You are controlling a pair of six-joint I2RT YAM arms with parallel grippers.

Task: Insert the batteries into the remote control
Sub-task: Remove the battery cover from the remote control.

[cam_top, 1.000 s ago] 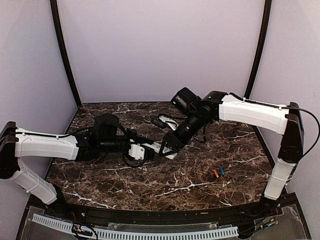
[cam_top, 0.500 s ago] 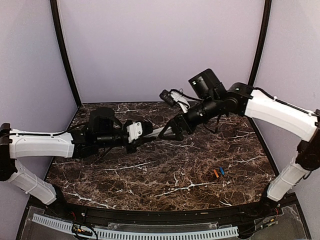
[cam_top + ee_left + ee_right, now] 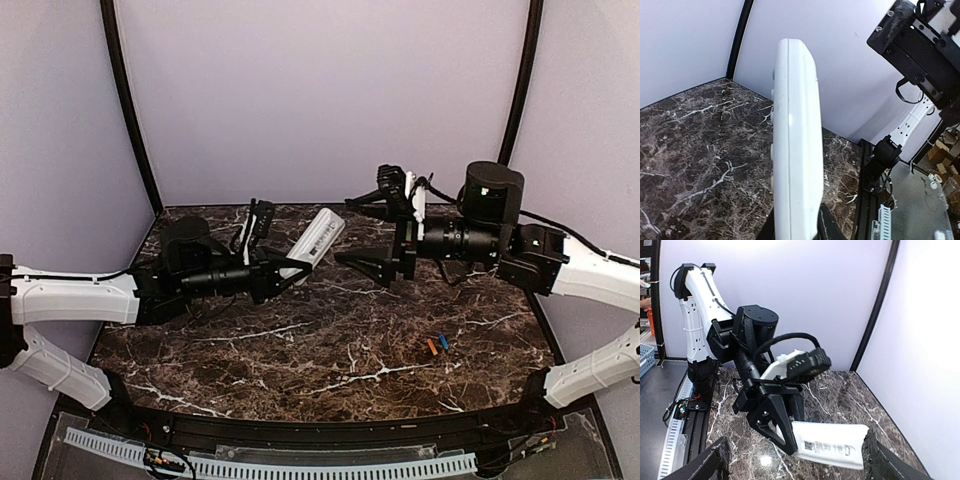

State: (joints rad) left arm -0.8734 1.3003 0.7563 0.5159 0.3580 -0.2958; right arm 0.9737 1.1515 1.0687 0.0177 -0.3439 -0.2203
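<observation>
L claw clamps remote aloft; R claw wide open, empty, beside remote. Hold remote steady, R fetches batteries singly

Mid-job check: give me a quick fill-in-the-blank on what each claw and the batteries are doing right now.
1. The left claw is shut on the white ____.
2. The right claw is ____ and holds nothing.
3. The orange battery and the blue battery lie side by side on the ____.
Missing words: remote; open; table.
</observation>
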